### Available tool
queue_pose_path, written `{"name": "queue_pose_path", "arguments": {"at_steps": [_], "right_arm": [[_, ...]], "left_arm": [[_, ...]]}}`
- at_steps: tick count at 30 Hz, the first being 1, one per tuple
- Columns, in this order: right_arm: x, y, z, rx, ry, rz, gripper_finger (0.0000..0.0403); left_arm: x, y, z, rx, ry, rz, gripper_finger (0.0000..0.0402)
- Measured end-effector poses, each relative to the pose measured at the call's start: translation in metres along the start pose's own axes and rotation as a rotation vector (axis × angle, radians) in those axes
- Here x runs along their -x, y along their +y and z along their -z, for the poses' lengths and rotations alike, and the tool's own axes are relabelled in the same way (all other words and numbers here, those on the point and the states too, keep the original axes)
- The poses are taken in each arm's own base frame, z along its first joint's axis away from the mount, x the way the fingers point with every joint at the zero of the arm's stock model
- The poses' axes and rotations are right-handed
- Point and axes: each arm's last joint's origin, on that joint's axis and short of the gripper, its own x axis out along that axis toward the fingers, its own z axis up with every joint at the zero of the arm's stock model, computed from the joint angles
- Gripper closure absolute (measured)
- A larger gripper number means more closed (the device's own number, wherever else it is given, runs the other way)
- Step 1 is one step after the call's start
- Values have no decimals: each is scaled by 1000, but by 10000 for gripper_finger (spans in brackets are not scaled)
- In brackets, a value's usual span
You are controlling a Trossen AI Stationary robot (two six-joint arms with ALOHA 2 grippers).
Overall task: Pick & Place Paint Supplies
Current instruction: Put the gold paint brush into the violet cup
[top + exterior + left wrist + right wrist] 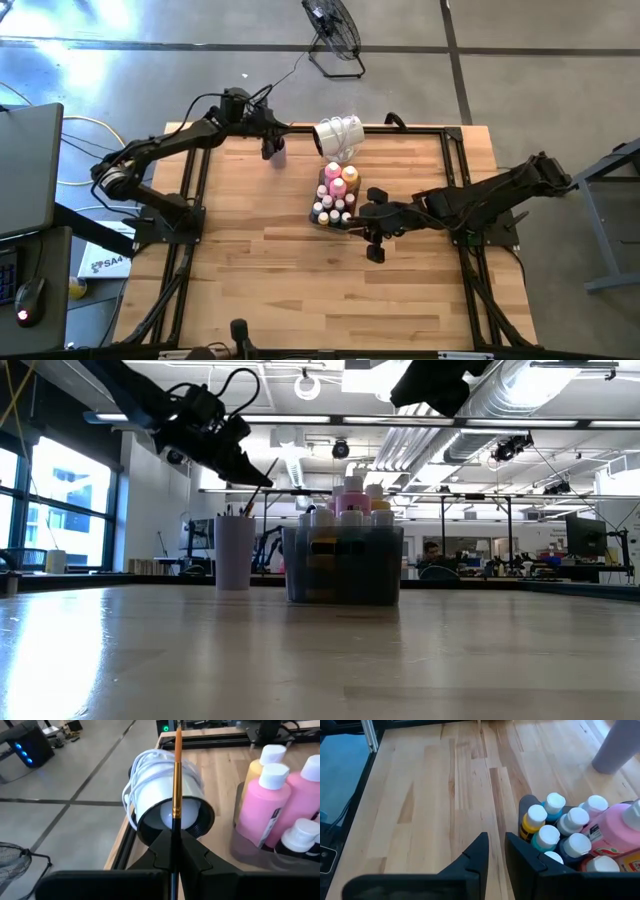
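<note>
My left gripper (270,142) hangs at the table's far side, just above the lilac cup (234,550), shut on a thin paintbrush (176,780) with a dark handle and orange bristles. The clear tray (322,213) stands mid-table. In it stand pink and orange paint bottles (340,182) and several tiny white-capped ones (555,827). My right gripper (495,852) hovers over bare wood by the tray's near right corner. Its fingers are a little apart with nothing between them. My left gripper pinches the paintbrush's dark end (173,832) between its two fingers. The brush runs on along the fingers and sticks out past their tips. In the low view the brush (264,474) slants down from the gripper to the cup's mouth, clear of the table.
A white cylinder wound with cord (340,135) lies on its side at the far edge, behind the tray. A black frame rail (455,170) runs along the table's sides. Bare wood (300,290) fills the near half of the table.
</note>
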Motion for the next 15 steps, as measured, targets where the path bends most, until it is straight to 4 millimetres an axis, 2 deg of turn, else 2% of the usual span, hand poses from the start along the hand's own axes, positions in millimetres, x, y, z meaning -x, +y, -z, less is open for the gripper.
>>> {"name": "queue_pose_path", "arguments": {"at_steps": [8,10,15], "right_arm": [[-1,-6,-2,-13,-1,13,349],[-1,-7,-2,-15,-2,17,349],[-2,-8,-2,-17,0,13,349]], "left_arm": [[-3,0,3,-1,11,5,392],[-3,0,3,-1,20,-10,374],[-3,3,4,33,55,-89,295]]}}
